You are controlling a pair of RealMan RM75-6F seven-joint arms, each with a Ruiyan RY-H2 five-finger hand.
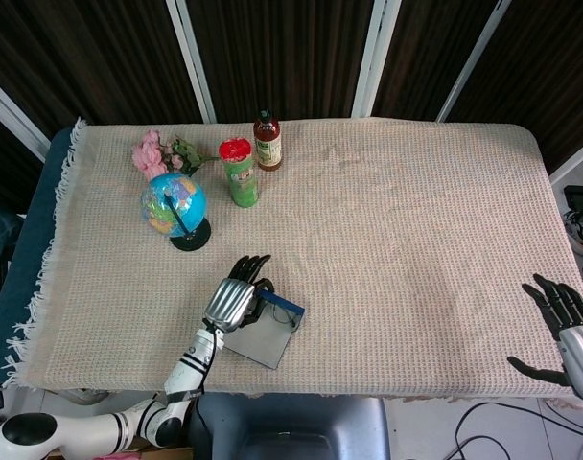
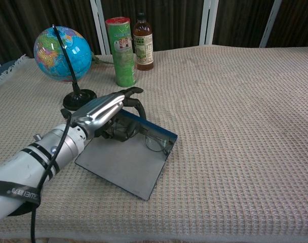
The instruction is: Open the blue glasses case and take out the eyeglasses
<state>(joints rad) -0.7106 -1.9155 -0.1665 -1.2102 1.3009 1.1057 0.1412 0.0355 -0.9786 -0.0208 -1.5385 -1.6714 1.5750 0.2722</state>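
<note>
Glasses case (image 2: 124, 163), blue-edged and grey inside, is open and tilted up off the woven tablecloth (image 2: 245, 126), on the near side of the globe (image 2: 62, 53) and a little to its right in the chest view. So the opening part looks done. The eyeglasses (image 2: 153, 142) are not out yet: one lens and a thin arm show at the case's far edge, the edge turned toward the globe, and the rest is hidden under the left hand (image 2: 104, 117).

That left hand holds the far left end of the case, on the side nearest the globe's stand. Its fingers are curled down around the blue edge of the case. From where I stand it looks like a grip on the case, though I cannot see the actual contact. I would judge that the lift out of the case is what remains.

The right hand (image 1: 560, 321) hangs off the table's far right edge, well away from the globe and the case, fingers spread and holding nothing.

Behind the globe stand a green canister (image 2: 121, 51) and a brown bottle (image 2: 143, 43), with pink flowers (image 1: 155, 153) just beside it.
</note>
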